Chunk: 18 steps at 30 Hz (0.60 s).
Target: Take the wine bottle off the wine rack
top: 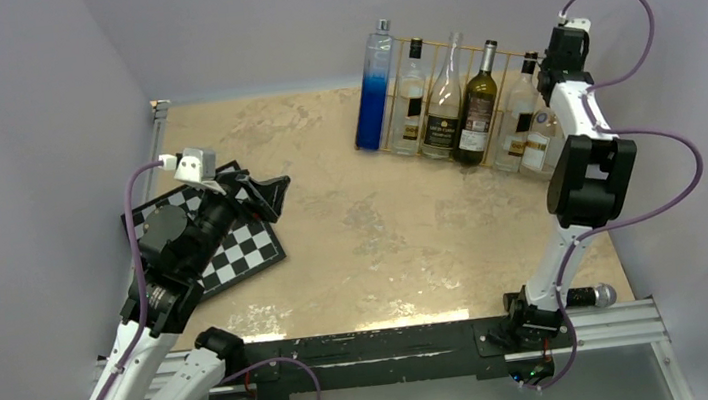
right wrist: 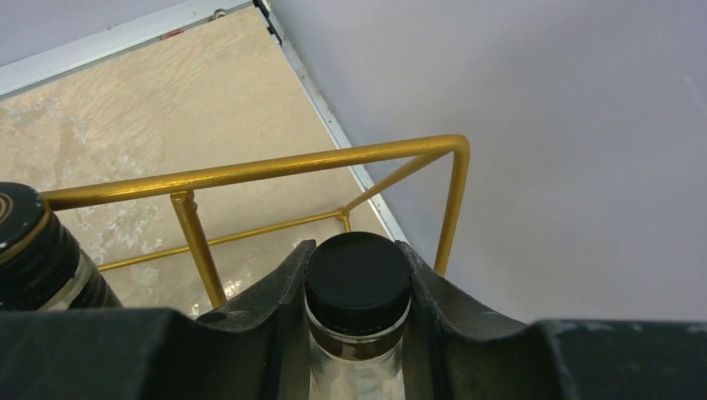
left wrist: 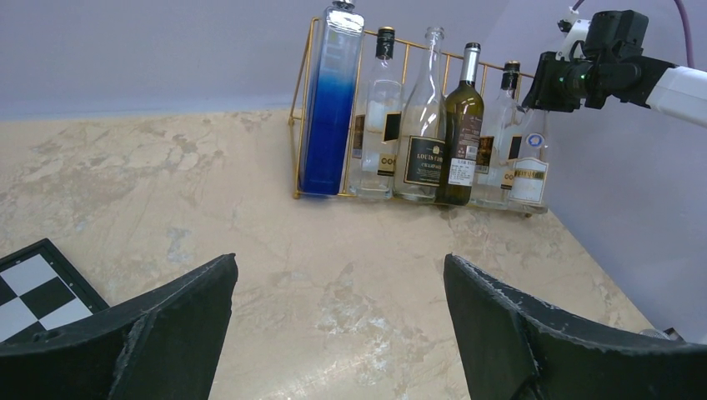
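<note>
The gold wire wine rack (top: 499,51) stands at the back right and holds several upright bottles, from a tall blue one (top: 372,87) to a dark green one (top: 477,105). My right gripper (top: 550,79) is at the rack's right end, shut on the neck of the last clear wine bottle (top: 546,138). In the right wrist view the black cap (right wrist: 358,279) sits between the fingers (right wrist: 271,292), just inside the rack's corner rail (right wrist: 250,172). My left gripper (top: 274,191) is open and empty over the table at the left, far from the rack (left wrist: 293,125).
A black-and-white checkerboard (top: 245,253) lies under my left arm. Grey walls stand close behind and to the right of the rack. A dark cylindrical object (top: 592,296) lies by my right arm's base. Bare marbled tabletop (top: 383,227) spans the middle.
</note>
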Each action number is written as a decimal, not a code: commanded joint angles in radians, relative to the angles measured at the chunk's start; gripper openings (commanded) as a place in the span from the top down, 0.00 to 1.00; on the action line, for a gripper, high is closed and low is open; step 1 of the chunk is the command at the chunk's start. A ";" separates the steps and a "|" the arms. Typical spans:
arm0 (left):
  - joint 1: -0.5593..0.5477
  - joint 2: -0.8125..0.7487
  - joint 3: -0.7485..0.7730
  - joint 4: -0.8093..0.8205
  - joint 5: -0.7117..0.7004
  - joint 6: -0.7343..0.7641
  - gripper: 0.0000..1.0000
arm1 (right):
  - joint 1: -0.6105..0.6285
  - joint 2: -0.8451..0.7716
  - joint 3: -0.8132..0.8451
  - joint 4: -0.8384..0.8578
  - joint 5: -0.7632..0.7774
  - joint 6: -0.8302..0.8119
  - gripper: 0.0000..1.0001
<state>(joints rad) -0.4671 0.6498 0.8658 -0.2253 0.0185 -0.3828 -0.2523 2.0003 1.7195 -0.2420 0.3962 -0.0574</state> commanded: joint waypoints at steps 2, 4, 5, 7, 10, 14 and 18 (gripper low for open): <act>-0.004 -0.001 0.007 0.042 0.007 0.005 0.03 | -0.003 -0.058 0.020 0.049 0.001 -0.015 0.81; -0.004 -0.003 0.007 0.041 0.005 0.007 0.03 | -0.001 -0.090 0.000 0.055 0.017 -0.014 0.94; -0.004 -0.004 0.006 0.041 0.005 0.007 0.03 | -0.002 -0.107 -0.010 0.058 0.025 -0.013 1.00; -0.004 -0.006 0.006 0.040 0.003 0.009 0.03 | -0.001 -0.152 -0.044 0.080 0.043 -0.014 1.00; -0.004 -0.010 0.005 0.041 0.001 0.011 0.04 | 0.000 -0.227 -0.119 0.132 0.046 -0.018 1.00; -0.004 -0.010 0.003 0.043 0.001 0.012 0.04 | 0.015 -0.310 -0.201 0.185 0.076 -0.029 1.00; -0.004 -0.007 0.001 0.043 -0.001 0.015 0.04 | 0.027 -0.363 -0.256 0.200 0.123 -0.015 1.00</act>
<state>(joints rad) -0.4671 0.6449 0.8658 -0.2253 0.0181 -0.3820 -0.2249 1.7416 1.4769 -0.1932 0.4095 -0.0162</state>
